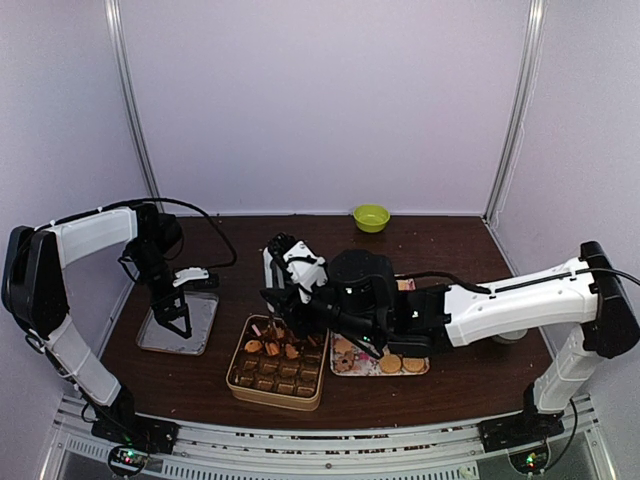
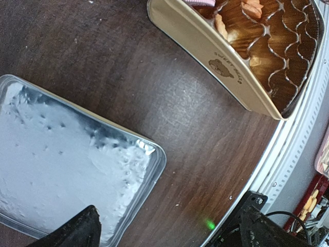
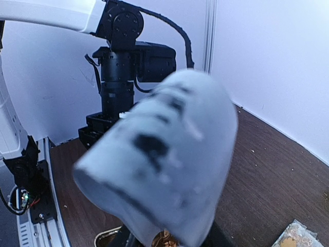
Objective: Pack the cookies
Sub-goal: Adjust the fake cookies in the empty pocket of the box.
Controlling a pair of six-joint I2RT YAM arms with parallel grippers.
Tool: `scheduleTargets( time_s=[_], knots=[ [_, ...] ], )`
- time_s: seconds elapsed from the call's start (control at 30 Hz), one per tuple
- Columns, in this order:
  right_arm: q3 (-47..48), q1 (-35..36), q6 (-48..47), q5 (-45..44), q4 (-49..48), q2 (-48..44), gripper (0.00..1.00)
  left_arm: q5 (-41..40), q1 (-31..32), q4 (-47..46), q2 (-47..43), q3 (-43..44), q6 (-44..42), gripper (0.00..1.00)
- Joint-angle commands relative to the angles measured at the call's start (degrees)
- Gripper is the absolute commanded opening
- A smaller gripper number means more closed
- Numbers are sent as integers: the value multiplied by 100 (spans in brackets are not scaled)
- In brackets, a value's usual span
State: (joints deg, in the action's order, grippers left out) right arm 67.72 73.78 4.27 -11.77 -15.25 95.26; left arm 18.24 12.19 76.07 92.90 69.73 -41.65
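Our left gripper (image 1: pixel 173 320) hangs released, fingers apart, over a silver tray (image 1: pixel 205 320) on the counter (image 1: pixel 450 372). Our right gripper (image 1: pixel 275 318) hovers above the far-left corner of the tin (image 1: pixel 275 393). A blurred white shape fills its wrist view, and its fingers are partly open. Cookies (image 1: pixel 270 349) lie in the tin's far rows, and others rest on a packet (image 1: pixel 350 366) at the tin's 3 o'clock. The tray sits at the tin's 9 o'clock. A green bowl (image 1: pixel 371 217) stands at 1 o'clock, well apart.
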Motion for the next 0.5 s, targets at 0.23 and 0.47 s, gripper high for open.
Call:
scheduleTargets(
  time_s=[0.23,0.47],
  knots=[
    [868,-64,-139,137,-79,743,33,57,-40,-36,-114,-9,-52,98],
    [1111,-78,-127,206,-29,997,32,40,-32,-61,-149,-97,-80,98]
  ],
)
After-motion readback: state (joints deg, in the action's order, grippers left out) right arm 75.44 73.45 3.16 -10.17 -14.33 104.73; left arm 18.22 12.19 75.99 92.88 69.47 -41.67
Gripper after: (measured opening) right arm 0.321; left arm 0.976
